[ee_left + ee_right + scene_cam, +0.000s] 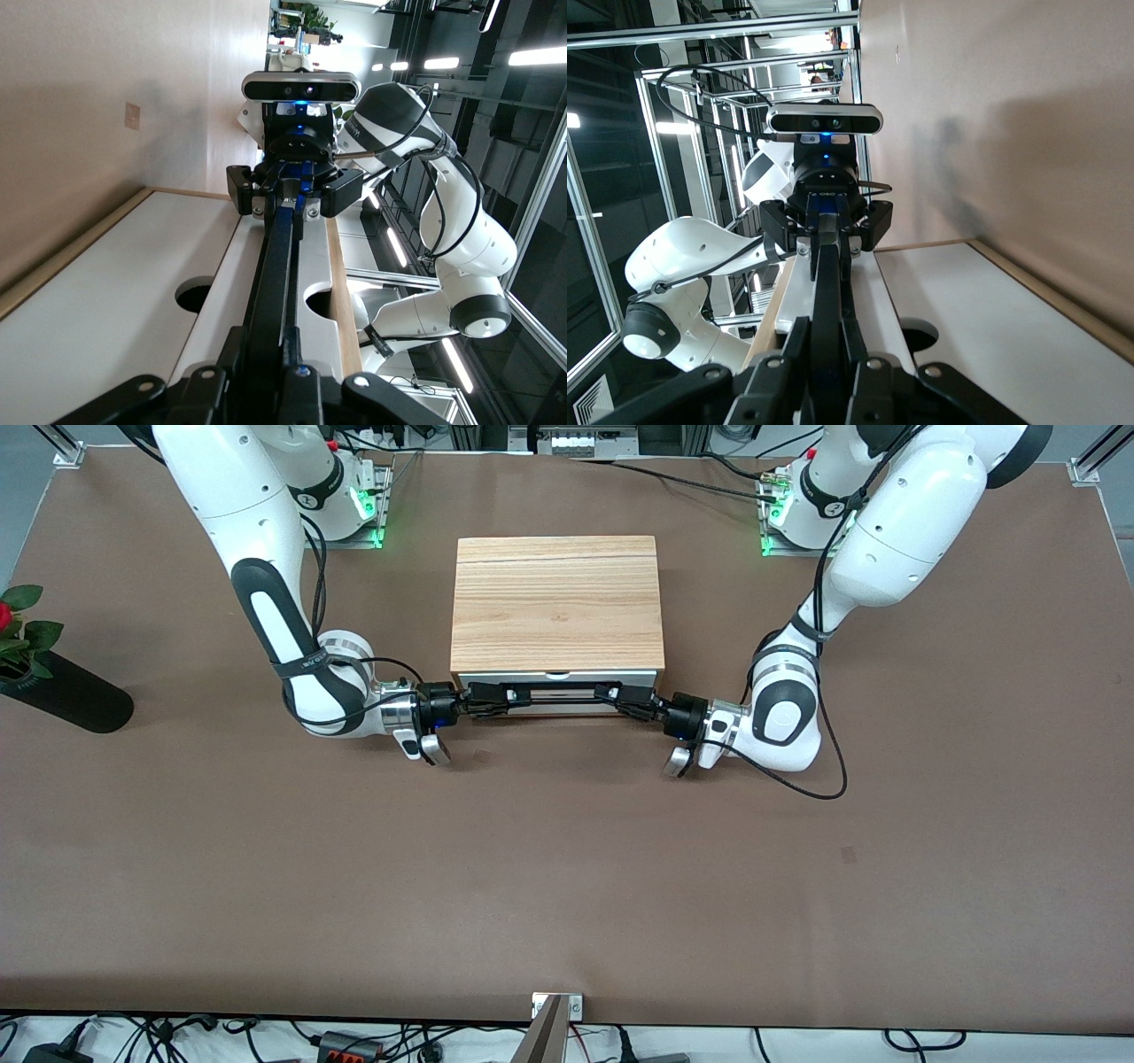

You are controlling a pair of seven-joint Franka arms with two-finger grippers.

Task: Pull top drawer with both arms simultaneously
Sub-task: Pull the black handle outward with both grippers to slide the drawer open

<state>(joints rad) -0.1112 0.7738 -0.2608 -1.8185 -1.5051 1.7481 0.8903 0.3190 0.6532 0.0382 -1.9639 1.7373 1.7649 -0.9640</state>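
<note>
The light wood box (556, 602) stands mid-table. Its top drawer (556, 677) shows a white front with a wide black bar handle (554, 693) and none of its interior. My right gripper (485, 694) is shut on the handle's end toward the right arm. At the handle's other end, my left gripper (620, 694) is shut on the bar too. In the left wrist view the handle (282, 266) runs from my left gripper (275, 359) to the right gripper (295, 190). In the right wrist view the handle (828, 283) runs between my right gripper (831, 350) and the left gripper (826, 221).
A black vase with a red flower (62, 686) lies at the right arm's end of the table. Brown table surface (567, 868) spreads between the box and the front camera. Cables trail from both wrists.
</note>
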